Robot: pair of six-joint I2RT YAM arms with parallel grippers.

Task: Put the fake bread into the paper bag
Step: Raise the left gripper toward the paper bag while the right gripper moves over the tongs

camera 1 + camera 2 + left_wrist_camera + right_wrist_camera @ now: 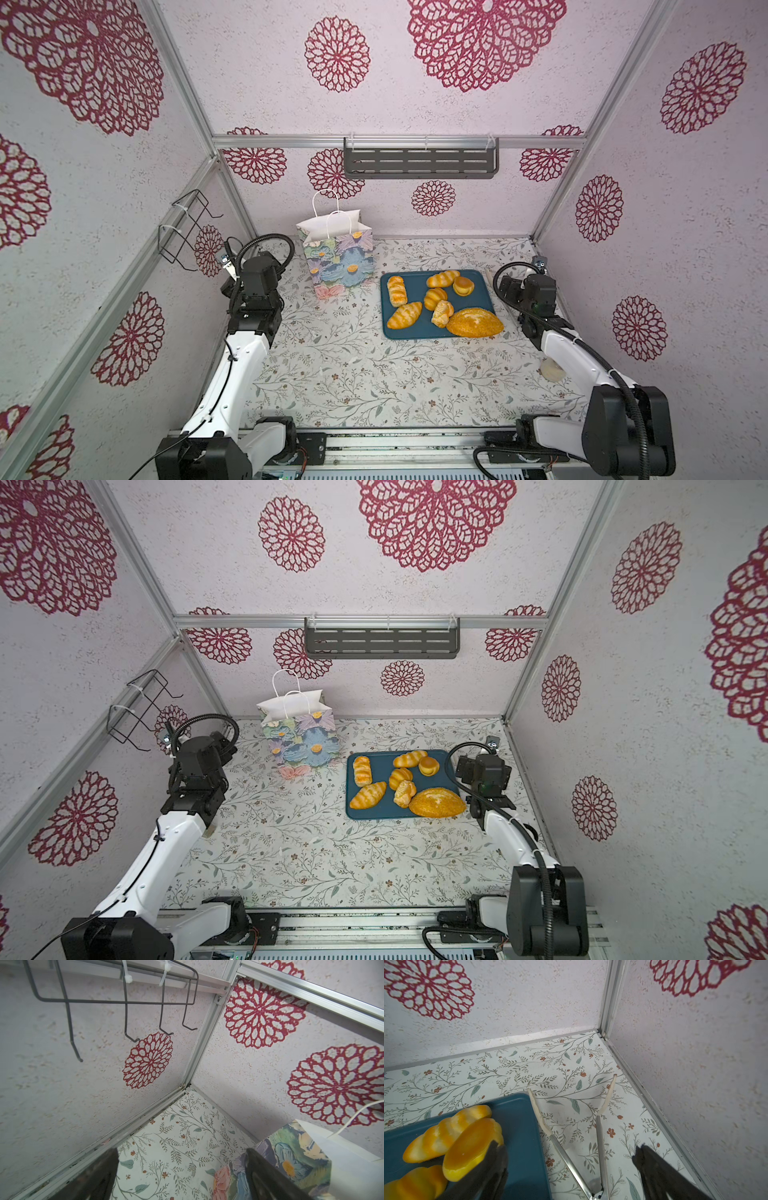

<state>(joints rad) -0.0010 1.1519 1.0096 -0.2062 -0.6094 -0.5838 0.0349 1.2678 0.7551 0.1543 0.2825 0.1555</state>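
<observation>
In both top views the tray (415, 286) (380, 766) lies on the table (353, 374). All seven pieces of bread (435, 298) (401, 778) sit on it. The loaf (474, 323) is at the tray's near right corner and overhangs the rim. The bun (463, 286) is toward its far right corner, and the striped rolls are spread over the rest. The bag (338, 266) (303, 742) stands upright off the tray's far left corner, near it but apart, with its white inside showing. The left arm (245, 361) is well to the left of the tray, past the bag. The right arm (573, 353) is just off the tray's right side. Both sets of fingertips are hidden under the wrists here.

In the left wrist view the left gripper (181, 1153) has its jaws spread wide, with patterned table and the edge of the bag between them. The bag (301, 1157) shows behind one finger (270, 1178) — whether they touch cannot be told. A wire rack (124, 1001) hangs on the wall.

In the right wrist view the right gripper (570, 1148) also has its jaws spread wide. One finger (488, 1167) is over the tray (519, 1126), in front of the bread (446, 1132), three pieces of which show. The other finger is off the tray, past the tongs (600, 1147) — these lie open on the table just beside the tray's rim, one cream tip against it.
</observation>
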